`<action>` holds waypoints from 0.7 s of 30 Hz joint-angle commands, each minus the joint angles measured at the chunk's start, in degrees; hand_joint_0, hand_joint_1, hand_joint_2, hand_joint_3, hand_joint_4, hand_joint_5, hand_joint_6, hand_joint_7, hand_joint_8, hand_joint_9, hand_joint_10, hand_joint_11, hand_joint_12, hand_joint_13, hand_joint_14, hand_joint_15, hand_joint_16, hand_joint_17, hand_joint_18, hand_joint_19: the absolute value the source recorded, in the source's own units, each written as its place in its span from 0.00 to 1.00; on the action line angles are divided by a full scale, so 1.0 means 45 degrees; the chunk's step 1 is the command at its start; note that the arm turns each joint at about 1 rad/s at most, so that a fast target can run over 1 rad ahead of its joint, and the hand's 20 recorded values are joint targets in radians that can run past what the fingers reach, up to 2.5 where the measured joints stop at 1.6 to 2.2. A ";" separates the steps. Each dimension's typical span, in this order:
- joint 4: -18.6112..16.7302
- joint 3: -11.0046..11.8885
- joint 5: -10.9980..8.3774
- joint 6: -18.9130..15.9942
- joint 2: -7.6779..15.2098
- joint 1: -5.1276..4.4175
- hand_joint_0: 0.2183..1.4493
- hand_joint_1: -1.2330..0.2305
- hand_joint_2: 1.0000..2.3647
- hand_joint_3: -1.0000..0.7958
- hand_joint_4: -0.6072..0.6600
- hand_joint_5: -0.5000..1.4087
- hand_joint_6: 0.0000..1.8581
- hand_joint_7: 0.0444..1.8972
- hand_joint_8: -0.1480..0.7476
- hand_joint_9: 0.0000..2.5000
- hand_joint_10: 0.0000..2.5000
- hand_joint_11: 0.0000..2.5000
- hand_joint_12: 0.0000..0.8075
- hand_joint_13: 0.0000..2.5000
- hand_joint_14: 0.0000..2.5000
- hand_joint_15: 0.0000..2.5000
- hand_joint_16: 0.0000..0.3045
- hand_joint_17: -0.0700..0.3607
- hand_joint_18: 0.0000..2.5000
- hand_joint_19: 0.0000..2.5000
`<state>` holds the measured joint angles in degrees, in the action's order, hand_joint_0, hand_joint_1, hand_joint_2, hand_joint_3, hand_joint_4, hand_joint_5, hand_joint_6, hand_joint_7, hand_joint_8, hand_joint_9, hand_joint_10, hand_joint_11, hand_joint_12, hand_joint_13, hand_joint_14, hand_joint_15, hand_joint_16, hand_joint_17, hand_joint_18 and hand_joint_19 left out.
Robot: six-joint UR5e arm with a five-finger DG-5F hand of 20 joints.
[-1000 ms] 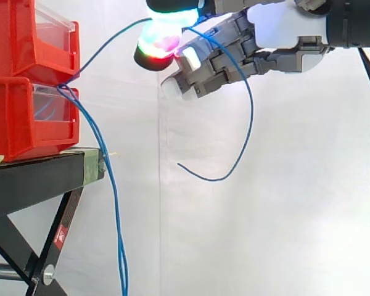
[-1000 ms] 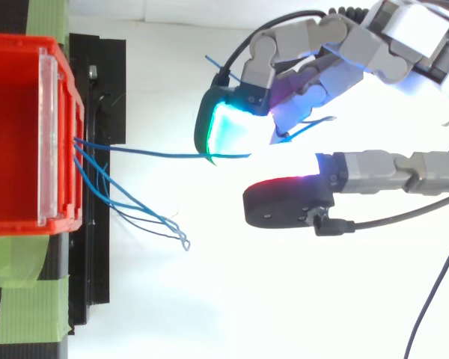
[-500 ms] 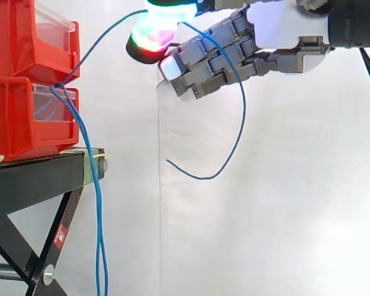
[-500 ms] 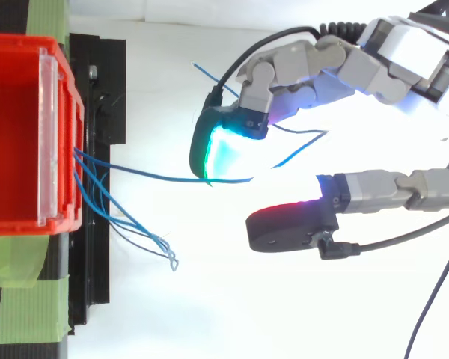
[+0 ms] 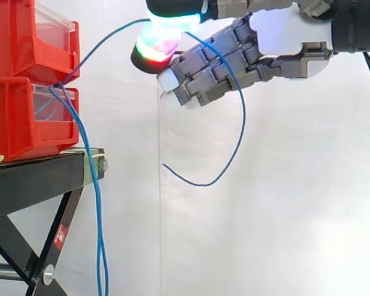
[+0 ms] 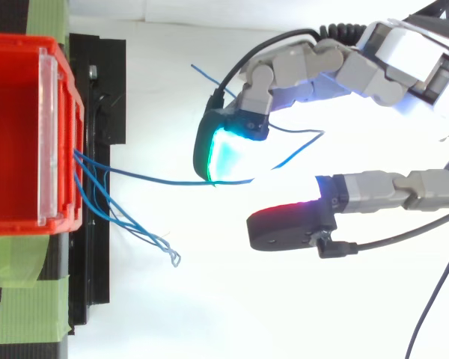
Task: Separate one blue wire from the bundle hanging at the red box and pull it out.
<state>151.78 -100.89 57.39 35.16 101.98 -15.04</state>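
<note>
1. The hand [image 5: 283,31] sits in the upper right of the side view, well clear of the red box [image 5: 12,123], which stands on the black counter [image 5: 31,179] at the left.
2. The hand is closed on one blue wire [image 5: 242,117]. Two glowing pads [image 5: 154,46] appear to pinch it near the top centre, and the other fingers curl beneath with the wire draped across them.
3. From the pinch the wire slopes down and left to the front of the red box, where it seems to remain anchored. Its free tail loops down below the hand and ends in open air in mid-frame.
4. The rest of the bundle [image 5: 98,246] hangs straight down from the box front, past the counter edge and apart from the held wire. In the top view the held wire runs across the middle, while the other ends lie lower left.
5. Judged from this, separation is done and the step in hand is the pull-out, which is not yet finished.
6. The next move calls for keeping the pinch firm and drawing the hand further right, away from the box, until the wire's inner end comes free. If the pinch loosens, the wire may slip through the pads.
</note>
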 commanded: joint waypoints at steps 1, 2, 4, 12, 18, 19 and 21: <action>0.0372 -0.0001 0.0000 0.0000 -0.0005 0.0002 0.31 0.32 0.02 0.59 0.42 0.19 0.41 0.66 0.52 0.24 0.01 0.35 0.47 0.13 0.01 0.18 0.17 0.43 0.13 0.23; 0.0372 -0.0001 0.0000 0.0000 -0.0005 0.0002 0.31 0.32 0.02 0.59 0.42 0.19 0.41 0.66 0.52 0.24 0.01 0.35 0.46 0.13 0.01 0.18 0.17 0.43 0.13 0.23; 0.0568 -0.0001 0.0000 0.0000 -0.0005 0.0002 0.31 0.32 0.02 0.58 0.42 0.19 0.41 0.65 0.52 0.24 0.01 0.35 0.46 0.13 0.01 0.18 0.17 0.43 0.13 0.23; 0.1232 -0.0001 -0.0059 -0.0039 -0.0005 -0.0017 0.31 0.32 0.02 0.59 0.42 0.19 0.41 0.66 0.52 0.24 0.01 0.36 0.46 0.13 0.01 0.18 0.16 0.42 0.13 0.23; 0.4337 -0.0001 0.0000 -0.0254 -0.0005 -0.0154 0.31 0.32 0.02 0.59 0.41 0.19 0.41 0.65 0.52 0.25 0.01 0.38 0.46 0.13 0.01 0.18 0.16 0.42 0.13 0.23; 0.4474 -0.0001 0.0000 -0.0410 -0.0005 -0.0193 0.31 0.32 0.02 0.59 0.41 0.19 0.41 0.65 0.52 0.25 0.01 0.38 0.46 0.13 0.01 0.18 0.16 0.42 0.13 0.23; 0.4572 -0.0001 -0.0059 -0.1016 -0.0005 -0.0271 0.31 0.32 0.02 0.59 0.41 0.19 0.41 0.65 0.52 0.25 0.01 0.38 0.46 0.13 0.01 0.18 0.16 0.42 0.13 0.23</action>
<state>166.30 -100.90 57.32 33.57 101.96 -15.74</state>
